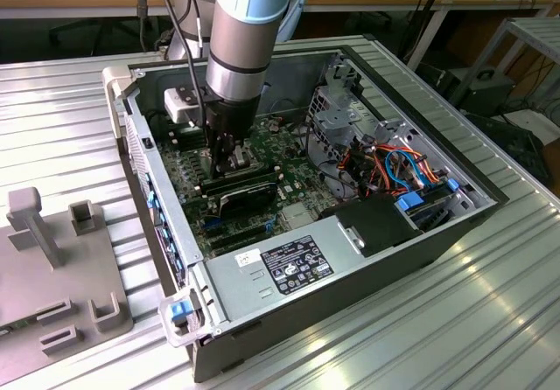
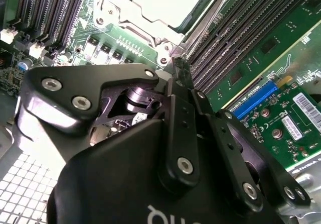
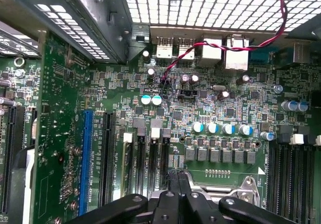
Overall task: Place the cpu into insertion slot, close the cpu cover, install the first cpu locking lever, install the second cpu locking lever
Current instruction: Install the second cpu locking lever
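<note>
Ribbed metal desk, open computer case, green board inside. Cpu seated in the slot near the board's middle: flat, stiff, light, smooth pale top, fragile underneath, best handled by its edges. Cover thin bright steel framing it. Gripper closed, whether on anything cannot be told, tips just beside the cover's corner.

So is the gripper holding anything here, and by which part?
Cannot be told. The gripper is down at the corner of the cpu cover, over the seated cpu; no grasp shows.
</note>
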